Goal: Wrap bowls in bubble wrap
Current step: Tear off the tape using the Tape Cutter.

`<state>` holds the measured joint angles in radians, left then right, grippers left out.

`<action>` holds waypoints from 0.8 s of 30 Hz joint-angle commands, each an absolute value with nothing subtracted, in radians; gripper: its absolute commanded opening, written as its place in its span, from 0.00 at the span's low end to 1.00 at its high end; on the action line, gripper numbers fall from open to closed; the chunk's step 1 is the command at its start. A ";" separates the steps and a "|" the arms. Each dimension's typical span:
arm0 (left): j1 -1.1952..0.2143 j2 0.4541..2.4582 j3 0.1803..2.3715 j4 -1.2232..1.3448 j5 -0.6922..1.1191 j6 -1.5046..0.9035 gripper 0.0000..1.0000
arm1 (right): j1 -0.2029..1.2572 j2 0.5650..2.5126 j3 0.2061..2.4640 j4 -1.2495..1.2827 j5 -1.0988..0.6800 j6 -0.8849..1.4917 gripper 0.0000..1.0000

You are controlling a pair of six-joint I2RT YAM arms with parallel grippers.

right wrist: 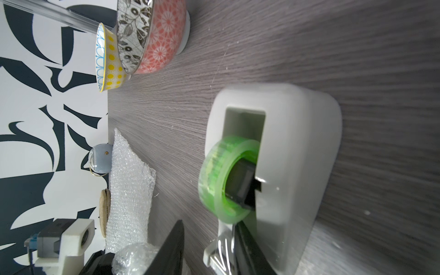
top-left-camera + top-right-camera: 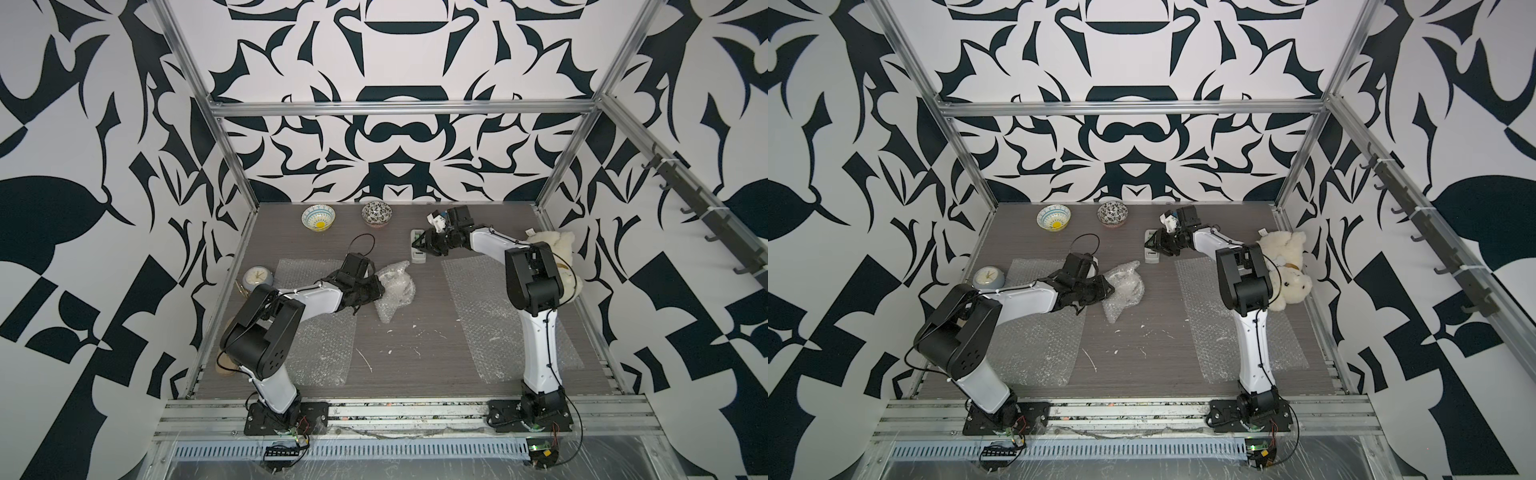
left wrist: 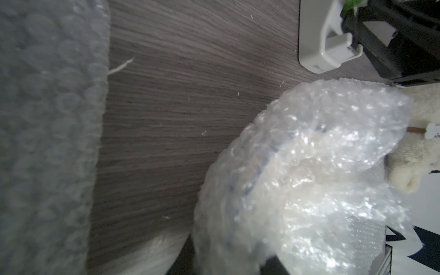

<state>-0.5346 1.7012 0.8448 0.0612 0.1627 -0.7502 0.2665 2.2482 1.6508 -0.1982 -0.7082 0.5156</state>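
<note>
Table (image 2: 415,353) holds clutter: left fingers (image 2: 373,289) pinch bubble wrap bundle (image 2: 397,286), right fingers (image 1: 171,247) part-open at tape dispenser (image 1: 297,142); wrap may spring open if pinch slips before taping.

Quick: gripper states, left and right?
Left gripper: closed on the bubble wrap bundle.
Right gripper: open, jaws straddling the tape dispenser cutter end.

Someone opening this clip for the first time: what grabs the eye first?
The crumpled bubble-wrap bundle lies mid-table, with the left gripper against it. Further back, the right gripper straddles the end of a grey tape dispenser that carries a green roll. A yellow-centred bowl and a black-and-white floral bowl stand unwrapped by the back wall.
</note>
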 commanded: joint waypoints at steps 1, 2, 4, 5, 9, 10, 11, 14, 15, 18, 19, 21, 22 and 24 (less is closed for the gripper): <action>-0.531 1.707 0.855 0.000 0.149 -0.729 0.27 | 0.272 2.258 1.684 -0.216 -0.691 0.528 0.36; -0.531 1.709 0.855 0.000 0.150 -0.729 0.27 | 0.272 2.258 1.687 -0.225 -0.684 0.533 0.34; -0.531 1.709 0.856 0.001 0.152 -0.730 0.27 | 0.271 2.254 1.684 -0.231 -0.674 0.543 0.31; -0.531 1.711 0.857 0.002 0.151 -0.730 0.27 | 0.272 2.251 1.684 -0.234 -0.668 0.546 0.29; -0.531 1.715 0.864 0.003 0.155 -0.730 0.28 | 0.271 2.237 1.674 -0.236 -0.660 0.549 0.20; -0.531 1.717 0.865 0.004 0.156 -0.731 0.28 | 0.272 2.238 1.674 -0.236 -0.661 0.551 0.19; -0.531 1.721 0.867 0.003 0.157 -0.733 0.28 | 0.271 2.238 1.672 -0.235 -0.663 0.552 0.18; -0.531 1.724 0.870 0.005 0.163 -0.735 0.28 | 0.271 2.244 1.670 -0.223 -0.674 0.566 0.10; -0.531 1.723 0.869 0.005 0.162 -0.736 0.28 | 0.272 2.245 1.671 -0.216 -0.681 0.571 0.08; -0.531 1.718 0.865 0.005 0.156 -0.736 0.28 | 0.271 2.247 1.668 -0.195 -0.700 0.584 0.03; -0.531 1.715 0.863 0.004 0.156 -0.736 0.28 | 0.271 2.247 1.667 -0.187 -0.708 0.589 0.02; -0.532 1.715 0.858 0.005 0.154 -0.736 0.28 | 0.271 2.244 1.662 -0.165 -0.721 0.601 0.00; -0.531 1.714 0.857 0.006 0.152 -0.736 0.28 | 0.272 2.243 1.660 -0.160 -0.725 0.605 0.00; -0.531 1.712 0.854 0.007 0.153 -0.738 0.28 | 0.270 2.238 1.656 -0.145 -0.741 0.616 0.00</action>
<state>-0.5346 1.7042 0.8532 0.0483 0.1631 -0.7502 0.2653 2.2513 1.6520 -0.2150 -0.6926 0.5900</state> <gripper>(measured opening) 0.279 0.045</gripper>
